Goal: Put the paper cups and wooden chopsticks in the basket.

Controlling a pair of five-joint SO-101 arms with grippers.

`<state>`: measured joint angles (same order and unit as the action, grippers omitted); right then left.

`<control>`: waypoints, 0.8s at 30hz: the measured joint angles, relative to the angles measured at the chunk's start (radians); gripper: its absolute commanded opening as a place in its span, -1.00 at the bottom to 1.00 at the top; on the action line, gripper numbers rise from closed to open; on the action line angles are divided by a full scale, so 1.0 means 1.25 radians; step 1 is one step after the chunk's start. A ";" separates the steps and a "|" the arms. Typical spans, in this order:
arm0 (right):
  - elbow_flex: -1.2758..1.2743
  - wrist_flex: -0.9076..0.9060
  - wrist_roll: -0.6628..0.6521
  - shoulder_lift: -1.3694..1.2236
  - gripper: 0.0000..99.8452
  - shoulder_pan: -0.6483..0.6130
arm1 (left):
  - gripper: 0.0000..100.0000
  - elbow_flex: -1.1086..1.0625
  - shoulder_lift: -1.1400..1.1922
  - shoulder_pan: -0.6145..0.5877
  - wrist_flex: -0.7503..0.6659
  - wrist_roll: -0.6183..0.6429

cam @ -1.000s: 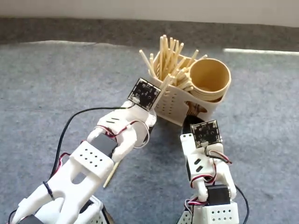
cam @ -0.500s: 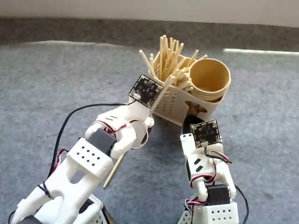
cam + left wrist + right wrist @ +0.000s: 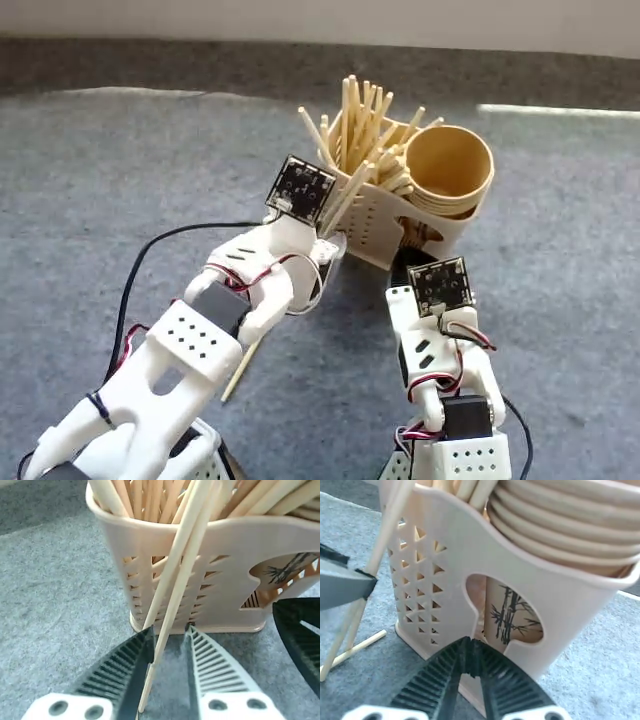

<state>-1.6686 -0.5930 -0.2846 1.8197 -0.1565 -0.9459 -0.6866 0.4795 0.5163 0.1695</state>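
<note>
A beige slotted basket (image 3: 375, 225) stands at the far middle of the grey carpet, with several wooden chopsticks (image 3: 360, 120) upright in it and stacked paper cups (image 3: 450, 165) beside them. My left gripper (image 3: 167, 640) is at the basket's front left wall (image 3: 235, 545), part open around a pair of chopsticks (image 3: 182, 570) that slants up over the rim. The right gripper (image 3: 470, 647) is shut with nothing in it, low against the basket's front wall (image 3: 450, 540), below the cups (image 3: 570, 525).
One loose chopstick (image 3: 243, 368) lies on the carpet under the left arm, seen also as a chopstick (image 3: 360, 645) in the right wrist view. Bare carpet spreads to the left and right of the arms. A darker strip runs along the back.
The left gripper has risen a little and shifted slightly left, its fingers opening around the pair of chopsticks, which still leans on the basket rim. The right arm has not moved.
</note>
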 measured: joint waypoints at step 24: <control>0.000 0.000 0.000 0.000 -0.99 0.000 | -0.86 -0.092 0.000 -0.001 -0.133 -0.039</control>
<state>-1.6686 -0.5930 -0.2846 1.8197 -0.1565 -1.0610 -0.6866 0.4780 0.3506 0.1204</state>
